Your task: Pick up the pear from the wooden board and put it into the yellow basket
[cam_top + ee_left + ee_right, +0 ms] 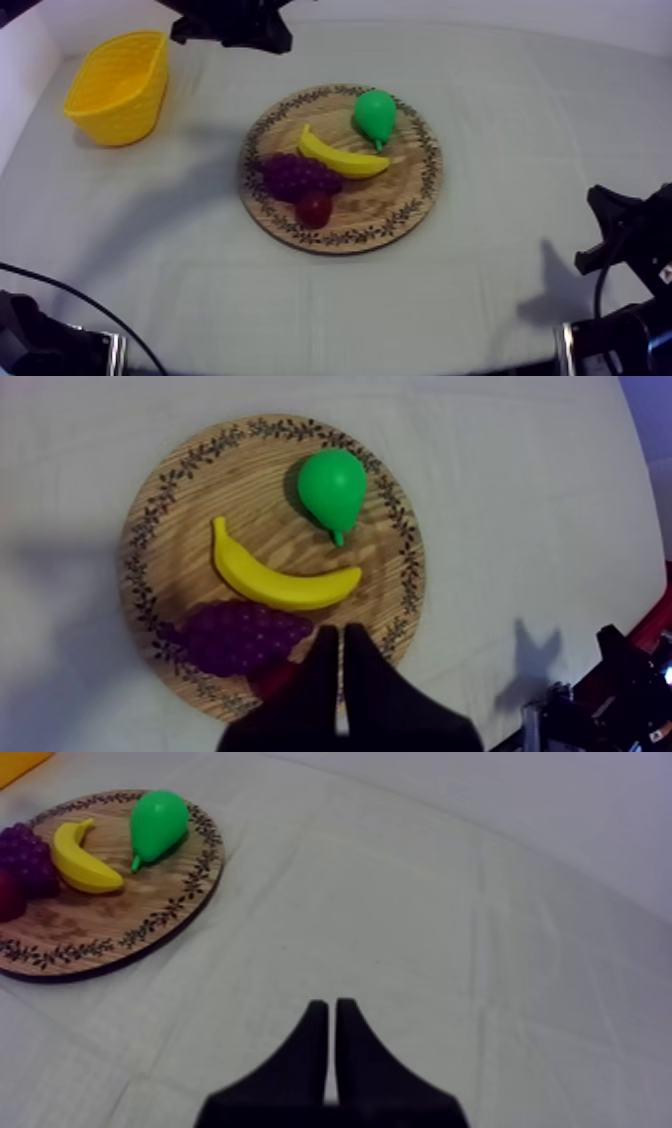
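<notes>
Green pear [375, 115] lies on the board [392, 200], not in the basket [122, 112] yet, and the left gripper [340, 632] and right gripper [331, 1005] are each shut, holding nothing.

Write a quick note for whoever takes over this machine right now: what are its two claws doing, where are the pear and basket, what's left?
Left gripper: shut on nothing, above the board's edge by the grapes.
Right gripper: shut on nothing, over bare cloth beside the board.
Pear lies on the board near the banana; basket stands apart.
Done: nothing yet. Left: grasp pear, put it in the basket.
</notes>
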Motion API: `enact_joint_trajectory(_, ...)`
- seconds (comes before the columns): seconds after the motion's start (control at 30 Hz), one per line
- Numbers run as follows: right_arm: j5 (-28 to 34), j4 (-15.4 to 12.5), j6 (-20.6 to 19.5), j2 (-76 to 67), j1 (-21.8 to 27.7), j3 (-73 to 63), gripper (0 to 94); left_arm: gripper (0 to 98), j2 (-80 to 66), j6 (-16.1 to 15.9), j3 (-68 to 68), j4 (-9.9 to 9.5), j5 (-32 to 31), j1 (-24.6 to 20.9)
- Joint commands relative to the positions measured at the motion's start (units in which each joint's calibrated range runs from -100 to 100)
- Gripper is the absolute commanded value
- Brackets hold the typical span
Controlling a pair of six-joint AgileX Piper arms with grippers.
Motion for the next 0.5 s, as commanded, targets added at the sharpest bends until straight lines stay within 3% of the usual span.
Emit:
enact_joint_trajectory(0.0, 0.01, -0.01, -0.04, -0.04, -0.03, 0.0, 0.4, 0.0, 4.39, 0.96, -6.67, -0.67, 2.23, 0.25)
enact_joint_trajectory(0.13, 0.01, -0.01, -0.04, -0.04, -0.03, 0.0, 0.4, 0.0, 10.12, 2.1, -13.35, -1.55, 5.49, 0.17)
enact_joint_trajectory(0.37, 0.01, -0.01, -0.04, -0.04, -0.03, 0.0, 0.4, 0.0, 18.71, -0.04, -24.56, -0.48, 9.63, -0.89)
enact_joint_trajectory(0.47, 0.01, -0.01, -0.04, -0.04, -0.03, 0.0, 0.4, 0.0, 21.49, 0.47, -28.22, -0.23, 10.21, -0.7)
